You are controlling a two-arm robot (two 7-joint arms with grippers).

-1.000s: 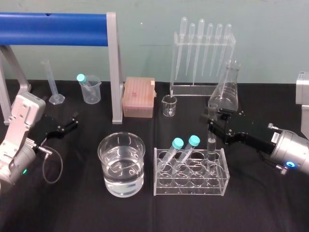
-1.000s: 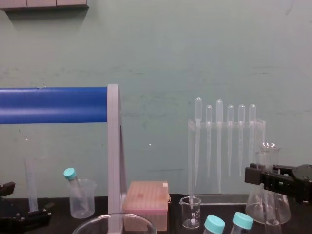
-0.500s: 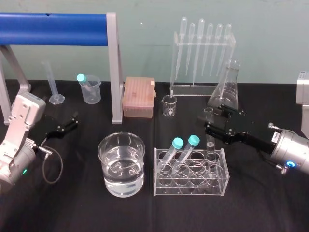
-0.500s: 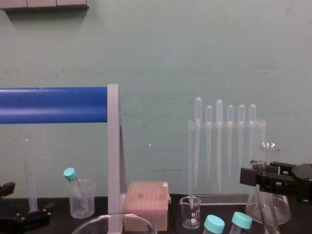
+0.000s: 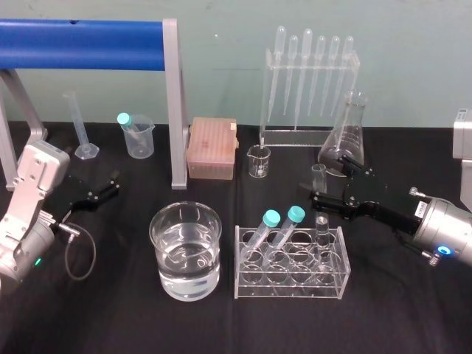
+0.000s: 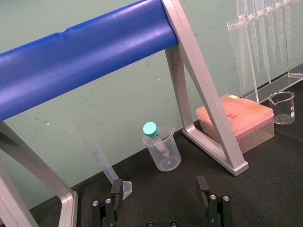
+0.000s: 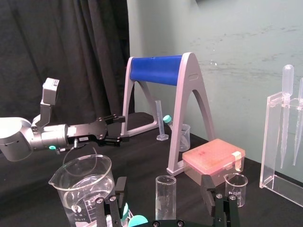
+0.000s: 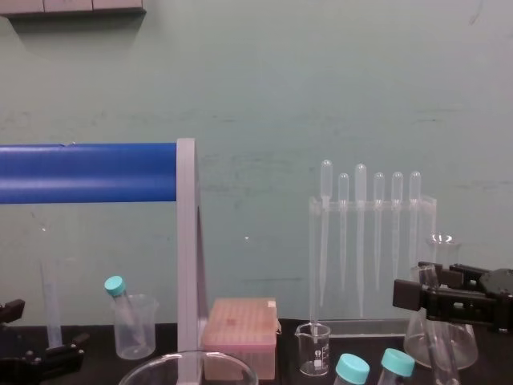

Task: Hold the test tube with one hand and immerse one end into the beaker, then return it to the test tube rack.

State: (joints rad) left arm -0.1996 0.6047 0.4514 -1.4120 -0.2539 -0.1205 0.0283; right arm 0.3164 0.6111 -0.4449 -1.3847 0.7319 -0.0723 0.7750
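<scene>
The left gripper (image 5: 110,184) lies idle at the left of the bench (image 5: 110,310), well apart from the glassware, with its jaws apart and nothing between them. To its right stands the beaker (image 5: 157,236), about half full of clear liquid. Just beside it is the rack (image 5: 291,286), with two teal-capped tubes (image 5: 284,221) leaning in its left holes.

The test tube (image 5: 318,178) stands upright in a hole at the rack's right end, mouth up. The right gripper (image 7: 164,184) reaches in from the right at the level of the tube's upper part. Its jaws are apart, one on each side of the glass, and the wrist view shows a gap on both sides, so nothing is held.

The step in hand is therefore at the rack, letting the tube go.

The arm need only draw back to the right without brushing the glass.
</scene>
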